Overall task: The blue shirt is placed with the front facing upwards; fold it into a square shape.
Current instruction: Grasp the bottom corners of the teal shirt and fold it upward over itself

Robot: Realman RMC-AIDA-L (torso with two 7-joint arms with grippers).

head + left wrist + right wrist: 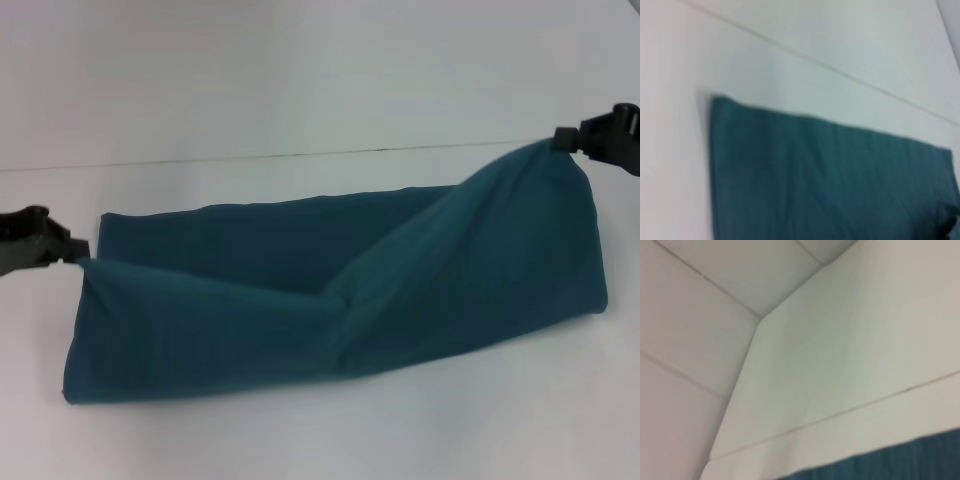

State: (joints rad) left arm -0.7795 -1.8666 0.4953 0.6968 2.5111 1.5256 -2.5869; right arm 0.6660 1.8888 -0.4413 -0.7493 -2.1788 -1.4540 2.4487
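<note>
The blue shirt (330, 290) lies as a long teal band across the white table, no lettering showing. My left gripper (72, 248) is shut on its left end, well above the table. My right gripper (563, 140) is shut on the right end and holds that corner lifted, so the cloth rises in a peak toward the upper right. A fold crease runs from the middle of the band up to that raised corner. The left wrist view shows a flat stretch of the shirt (830, 180). Only a strip of the shirt (900, 462) shows in the right wrist view.
The white table (300, 430) stretches around the shirt, with bare surface in front and behind. A thin seam line (300, 155) crosses the table behind the shirt. White wall panels (715, 315) show in the right wrist view.
</note>
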